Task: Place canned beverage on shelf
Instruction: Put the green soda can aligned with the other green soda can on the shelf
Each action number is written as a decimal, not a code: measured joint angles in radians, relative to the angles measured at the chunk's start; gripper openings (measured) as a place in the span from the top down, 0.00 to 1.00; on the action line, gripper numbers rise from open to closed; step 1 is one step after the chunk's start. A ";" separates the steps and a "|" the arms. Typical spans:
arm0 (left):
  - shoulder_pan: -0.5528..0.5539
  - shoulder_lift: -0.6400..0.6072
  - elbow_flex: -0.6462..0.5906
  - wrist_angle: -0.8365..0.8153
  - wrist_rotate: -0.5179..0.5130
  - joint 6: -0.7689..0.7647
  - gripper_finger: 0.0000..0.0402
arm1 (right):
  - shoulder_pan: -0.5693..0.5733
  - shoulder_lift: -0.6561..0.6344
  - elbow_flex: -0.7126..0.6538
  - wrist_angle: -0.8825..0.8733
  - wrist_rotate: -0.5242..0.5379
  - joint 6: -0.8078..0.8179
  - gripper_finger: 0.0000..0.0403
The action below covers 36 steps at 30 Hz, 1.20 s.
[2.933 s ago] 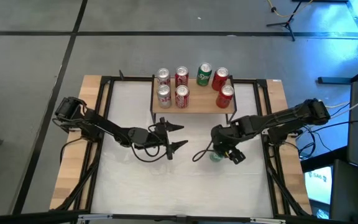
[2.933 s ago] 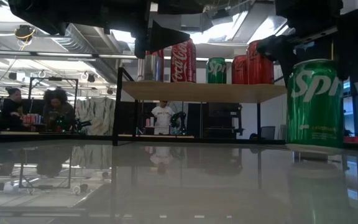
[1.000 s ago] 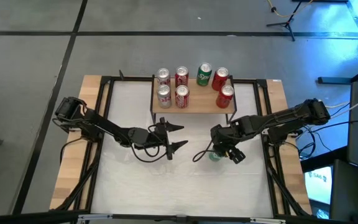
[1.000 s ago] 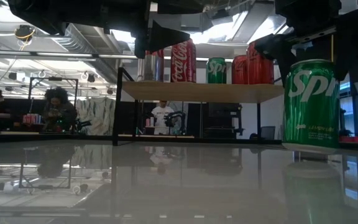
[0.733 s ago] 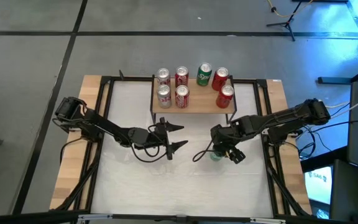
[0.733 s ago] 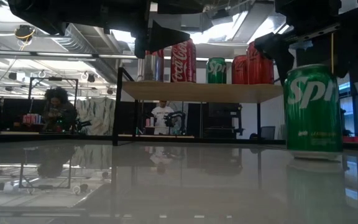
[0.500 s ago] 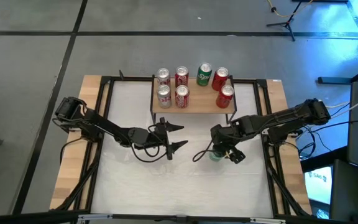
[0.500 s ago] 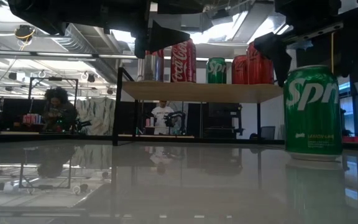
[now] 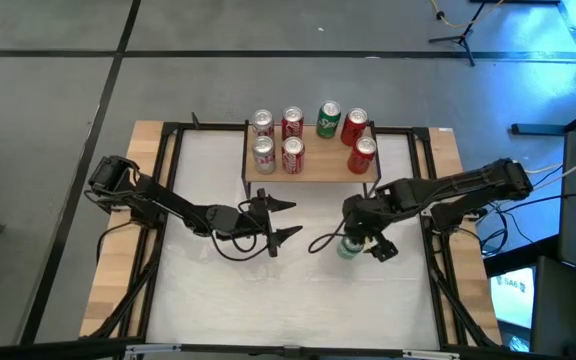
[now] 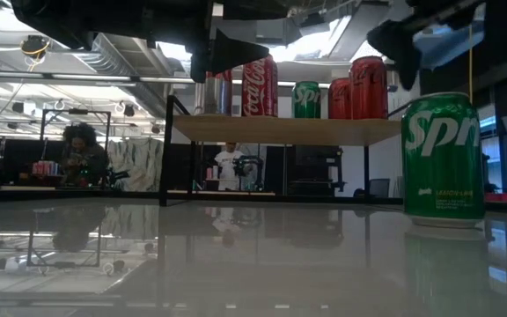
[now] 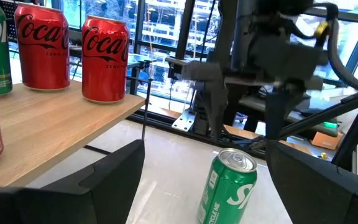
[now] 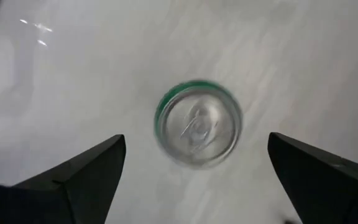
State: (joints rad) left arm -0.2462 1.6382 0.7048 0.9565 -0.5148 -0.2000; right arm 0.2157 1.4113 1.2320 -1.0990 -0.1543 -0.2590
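A green Sprite can [image 9: 347, 249] stands upright on its base on the white table, in front of the shelf's right end; it also shows in the low view [image 10: 443, 158] and the left wrist view [image 11: 229, 186]. My right gripper [image 11: 241, 118] hangs open straight above it, fingers pointing down on either side of the can's top [image 12: 197, 124], touching nothing. The shelf [image 9: 313, 172], a light wood plank on thin black legs, stands at the far middle and bears several cans, red ones and one green [image 9: 328, 120]. My left gripper [image 9: 294, 219] is open and empty, left of the can.
The shelf's front middle part is bare wood, left of two red cans [image 11: 104, 59]. A black cable [image 9: 323, 243] lies beside the green can. The table's wooden side strips [image 9: 118, 250] run along both edges. People sit in the room behind [image 10: 82, 150].
The green can has come down from a slight lift and now stands on the table. My right gripper has let go of it and risen straight up, clear of the can's top. The can stays upright where it was set.
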 joint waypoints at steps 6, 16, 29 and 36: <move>-0.001 0.000 0.000 0.000 0.000 0.000 0.19 | 0.001 -0.122 -0.027 -0.060 -0.029 0.148 0.04; -0.001 0.000 0.000 0.000 0.000 -0.001 0.19 | 0.098 -0.496 -0.320 0.209 0.115 0.560 0.04; -0.001 0.000 0.000 0.000 0.000 -0.007 0.19 | 0.234 -0.554 -0.535 0.501 0.293 0.702 0.04; 0.000 0.000 0.000 0.000 0.000 -0.007 0.19 | 0.236 -0.551 -0.535 0.606 0.372 0.701 0.04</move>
State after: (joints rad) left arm -0.2465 1.6382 0.7048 0.9565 -0.5148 -0.2066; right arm 0.4515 0.8604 0.6971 -0.4929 0.2176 0.4416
